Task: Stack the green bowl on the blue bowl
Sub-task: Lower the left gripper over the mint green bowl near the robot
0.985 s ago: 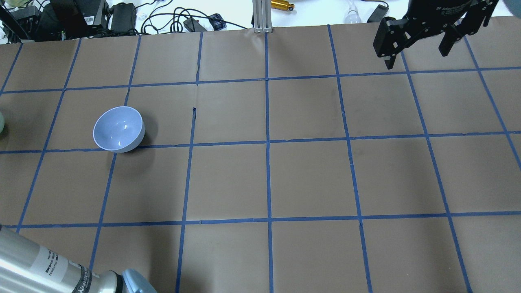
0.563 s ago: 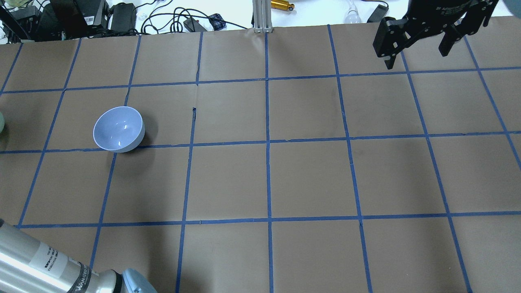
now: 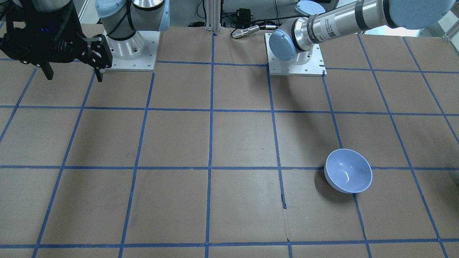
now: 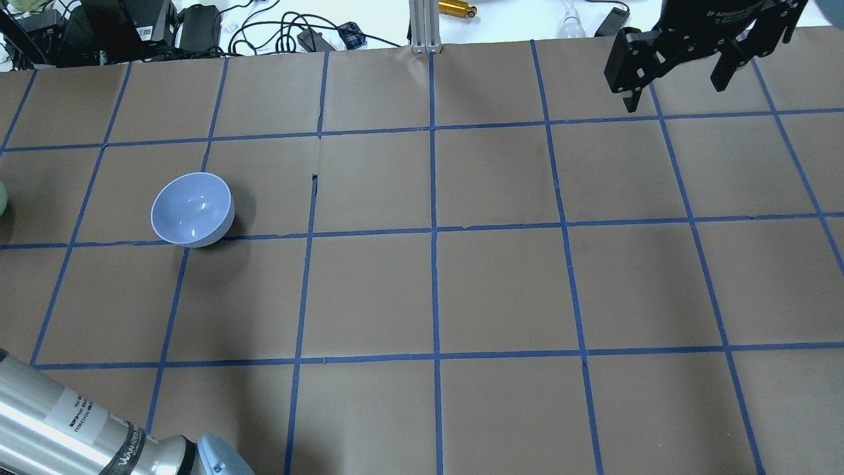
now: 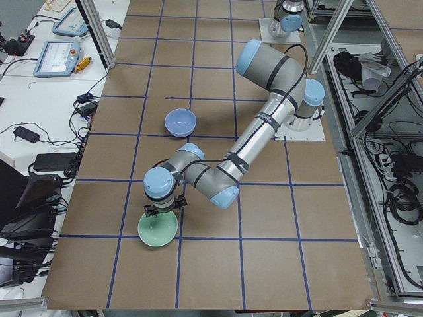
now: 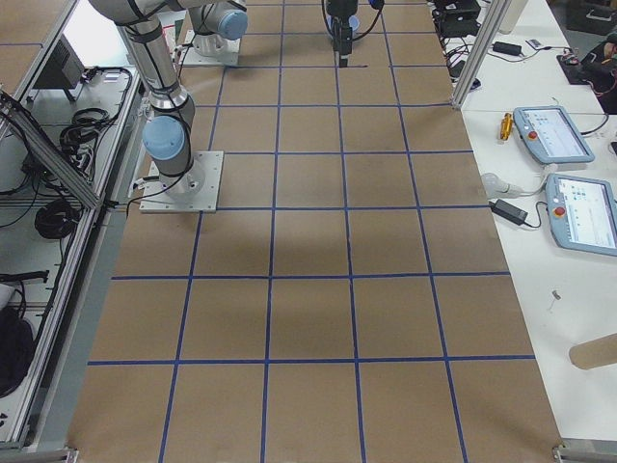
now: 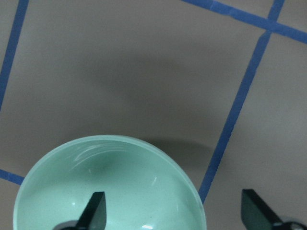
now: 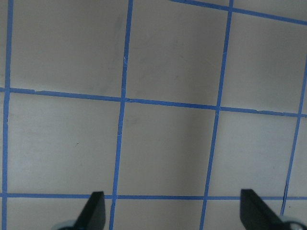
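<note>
The green bowl (image 5: pixel 157 229) stands upright near the table's left end; only a sliver shows at the overhead view's left edge (image 4: pixel 2 198). My left gripper (image 7: pixel 175 216) is open and low over it: one finger (image 7: pixel 96 211) is above the bowl (image 7: pixel 110 187), the other is outside its rim. The blue bowl (image 4: pixel 192 209) stands upright and empty on the brown table, also in the front view (image 3: pixel 348 170) and the left view (image 5: pixel 180 122), about two grid squares from the green bowl. My right gripper (image 4: pixel 679 79) is open and empty, high over the far right corner, also in the front view (image 3: pixel 73 71).
Blue tape lines grid the brown table (image 4: pixel 435 290). Cables and power bricks (image 4: pixel 198 26) and an aluminium post (image 4: pixel 422 26) line the far edge. The arm bases (image 3: pixel 132 53) (image 3: pixel 296 61) stand on the robot's side. Tablets (image 6: pixel 559 135) lie on a side bench.
My left arm's forearm has slid slightly up the picture at the overhead view's bottom left corner. The bowls and the right arm have not moved.
</note>
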`<state>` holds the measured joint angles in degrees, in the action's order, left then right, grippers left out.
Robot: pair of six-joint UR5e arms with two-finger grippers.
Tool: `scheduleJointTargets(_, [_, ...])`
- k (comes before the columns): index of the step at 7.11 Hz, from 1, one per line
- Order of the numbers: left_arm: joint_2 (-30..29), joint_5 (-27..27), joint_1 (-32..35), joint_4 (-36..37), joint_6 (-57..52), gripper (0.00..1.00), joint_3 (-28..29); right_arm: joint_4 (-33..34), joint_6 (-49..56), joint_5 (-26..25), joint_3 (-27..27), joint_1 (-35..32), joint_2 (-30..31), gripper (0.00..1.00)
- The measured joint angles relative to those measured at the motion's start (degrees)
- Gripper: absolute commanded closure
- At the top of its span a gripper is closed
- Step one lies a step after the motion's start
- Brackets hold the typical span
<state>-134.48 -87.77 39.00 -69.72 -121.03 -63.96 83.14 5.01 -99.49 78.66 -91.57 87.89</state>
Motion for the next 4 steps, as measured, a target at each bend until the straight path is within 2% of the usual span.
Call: scheduleJointTargets(4, [-2.53, -0.39, -0.33, 2.57, 0.03, 0.00, 0.06, 0.00, 0.00, 0.00, 0.00, -0.01, 0.00, 0.00])
